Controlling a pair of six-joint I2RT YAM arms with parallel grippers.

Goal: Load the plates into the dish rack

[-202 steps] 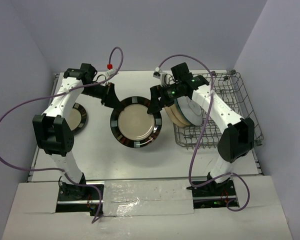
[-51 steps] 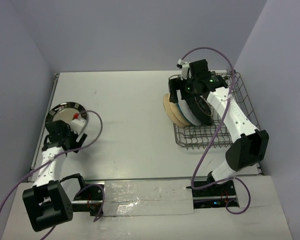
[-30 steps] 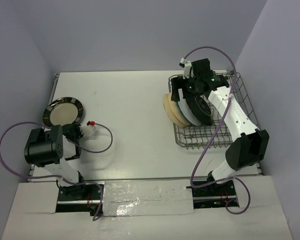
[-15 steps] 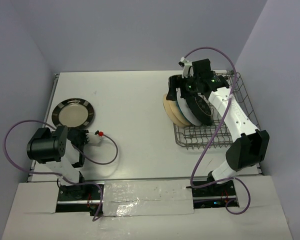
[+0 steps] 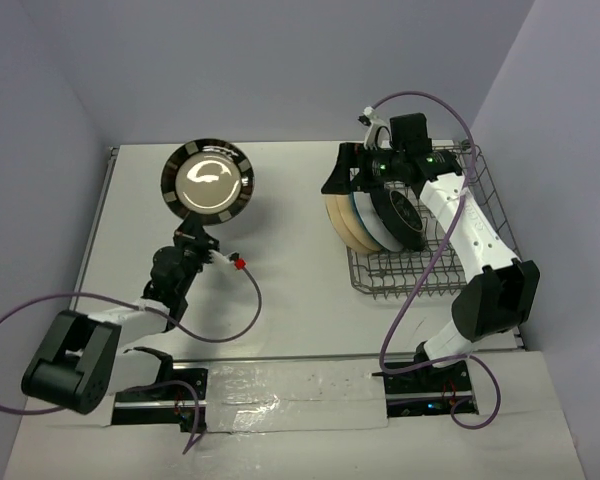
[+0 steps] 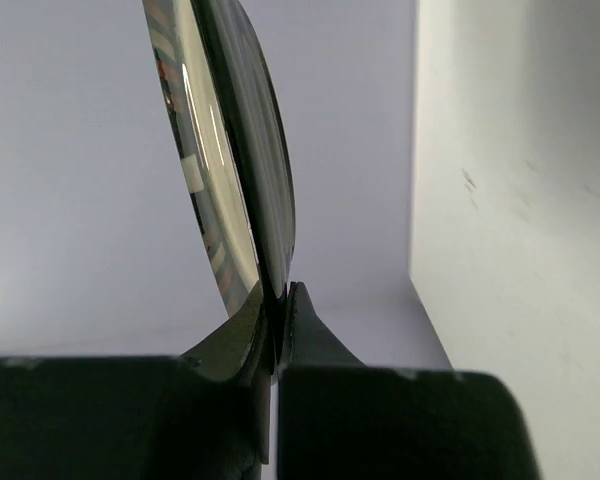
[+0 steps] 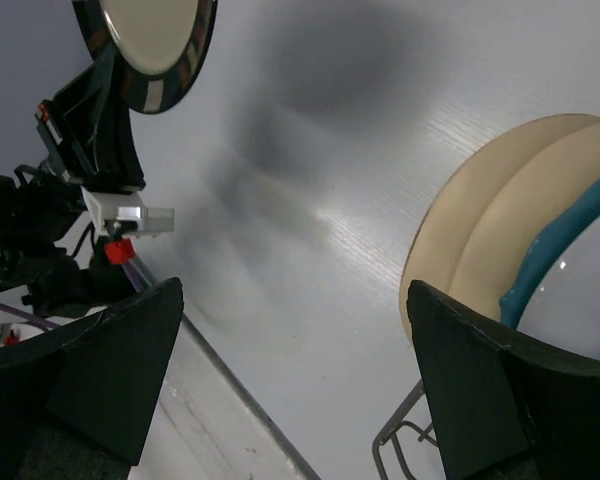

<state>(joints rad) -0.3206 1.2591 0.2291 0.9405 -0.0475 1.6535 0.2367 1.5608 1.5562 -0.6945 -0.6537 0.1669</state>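
My left gripper (image 5: 199, 226) is shut on the front rim of a dark striped-rim plate (image 5: 208, 182) and holds it nearly flat in the air over the table's back left-centre. The left wrist view shows that plate (image 6: 230, 150) edge-on, pinched between my fingertips (image 6: 250, 325). The grey wire dish rack (image 5: 480, 235) stands at the right. It holds two beige plates (image 5: 337, 215), a teal one (image 5: 356, 215) and a dark one (image 5: 400, 215) on edge. My right gripper (image 5: 338, 178) is open and empty, above the rack's left end. The right wrist view shows the beige plates (image 7: 490, 220) and the teal rim (image 7: 555, 255).
The held plate (image 7: 150, 40) and my left arm (image 7: 80, 150) appear at the upper left of the right wrist view. Purple cables (image 5: 235, 300) trail over the table's front left. Lilac walls close in the back and both sides.
My left arm has lifted the striped-rim plate from the table's left side and carried it up and toward the back centre. My right gripper has shifted slightly right and toward the back.
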